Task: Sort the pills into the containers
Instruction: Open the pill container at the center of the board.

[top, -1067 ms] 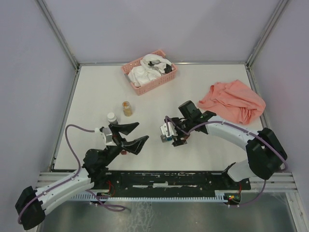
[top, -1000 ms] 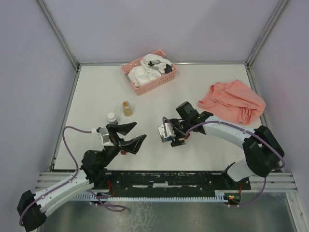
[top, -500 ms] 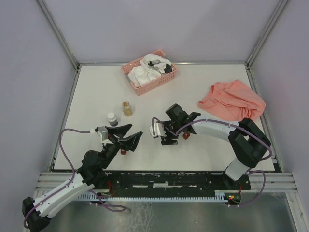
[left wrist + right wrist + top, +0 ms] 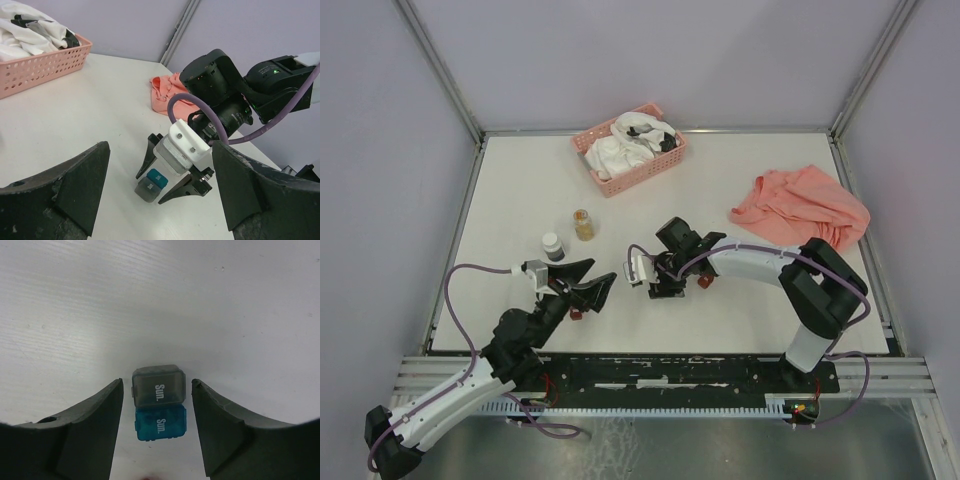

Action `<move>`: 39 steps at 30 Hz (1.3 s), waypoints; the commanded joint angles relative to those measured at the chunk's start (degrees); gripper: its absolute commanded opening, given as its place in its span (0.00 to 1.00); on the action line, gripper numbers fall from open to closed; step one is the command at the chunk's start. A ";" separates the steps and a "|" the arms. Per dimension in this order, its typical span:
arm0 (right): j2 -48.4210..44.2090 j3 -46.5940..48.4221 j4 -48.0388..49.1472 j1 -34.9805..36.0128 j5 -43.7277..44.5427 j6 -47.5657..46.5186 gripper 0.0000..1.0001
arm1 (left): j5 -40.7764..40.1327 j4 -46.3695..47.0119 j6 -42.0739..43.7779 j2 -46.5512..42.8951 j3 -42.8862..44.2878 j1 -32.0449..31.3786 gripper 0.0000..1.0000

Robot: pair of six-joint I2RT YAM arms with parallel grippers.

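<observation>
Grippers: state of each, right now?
Left gripper: open, empty.
Right gripper: open, jaws either side of the grey box and teal box, not touching.

The top camera overlooks the whole table (image 4: 520,190); the left wrist looks low across, the right wrist straight down, close, both showing the grey box (image 4: 158,386).

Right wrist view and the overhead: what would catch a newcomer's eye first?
The right gripper, with its jaws open astride two tiny boxes marked "Sun.": a grey box touching a teal box, near the middle of the table. Next come the pink basket of white cloth at the far edge, and the salmon cloth crumpled on the right.
</observation>
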 commanded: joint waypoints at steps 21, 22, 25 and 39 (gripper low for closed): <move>0.19 3.76 -0.58 0.90 1.37 3.33 0.45 | 0.09 -2.11 -1.96 -1.34 -1.27 -0.14 0.88; -0.12 3.92 -0.84 0.65 1.14 3.71 0.42 | 0.40 -2.43 -1.98 -1.52 -1.08 -0.18 0.88; -1.23 4.38 -1.71 -0.46 -0.82 4.83 0.36 | 2.37 -3.50 -2.04 -2.21 -0.53 -0.17 0.88; -8.21 5.19 -1.66 -8.61 -14.20 19.61 0.29 | 11.04 7.17 -3.99 0.57 0.18 -0.17 0.89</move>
